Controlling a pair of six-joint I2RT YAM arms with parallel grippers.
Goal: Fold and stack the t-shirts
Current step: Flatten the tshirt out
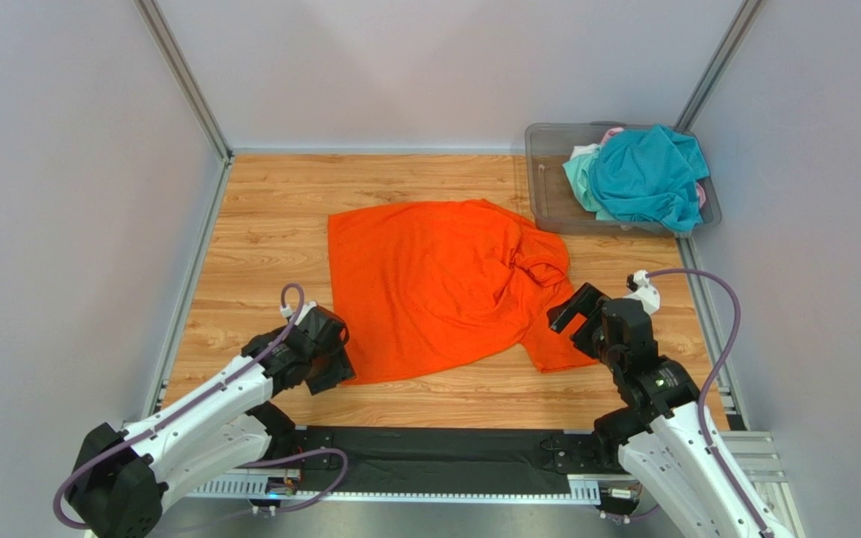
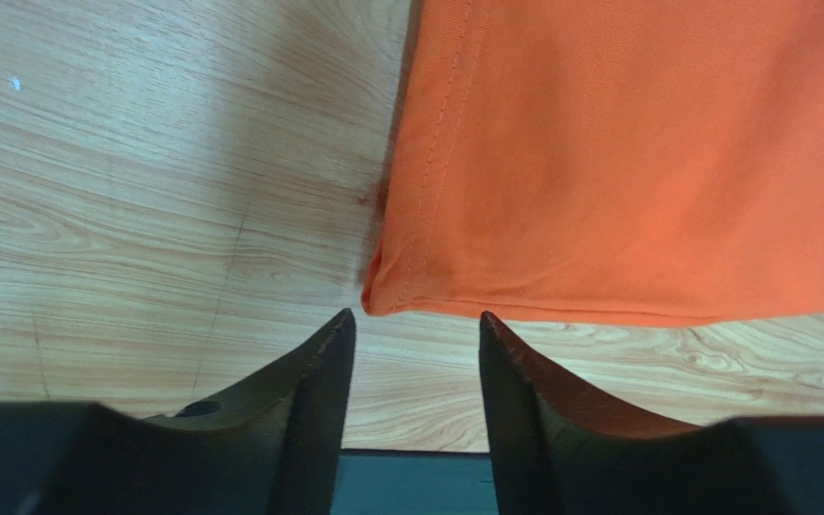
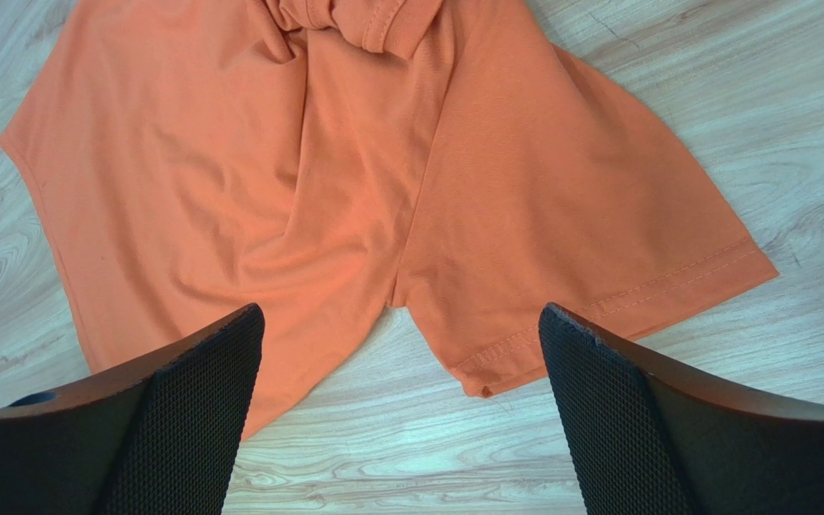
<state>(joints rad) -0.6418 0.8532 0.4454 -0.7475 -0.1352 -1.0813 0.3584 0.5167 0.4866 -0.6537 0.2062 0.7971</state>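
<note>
Pale grey walls (image 1: pixel 53 224) enclose a wood-grain table (image 1: pixel 255 224). The orange t-shirt (image 1: pixel 435 280) lies spread on it between the two grippers. The left gripper (image 2: pixel 414 322) is narrowly parted and empty, with the shirt's hem corner (image 2: pixel 376 300) just ahead of its tips. The right gripper (image 3: pixel 395 313) is spread wide and empty, facing a sleeve (image 3: pixel 599 247). Well beyond the right gripper, a clear bin (image 1: pixel 547 196) holds the teal t-shirt (image 1: pixel 648 174).
</note>
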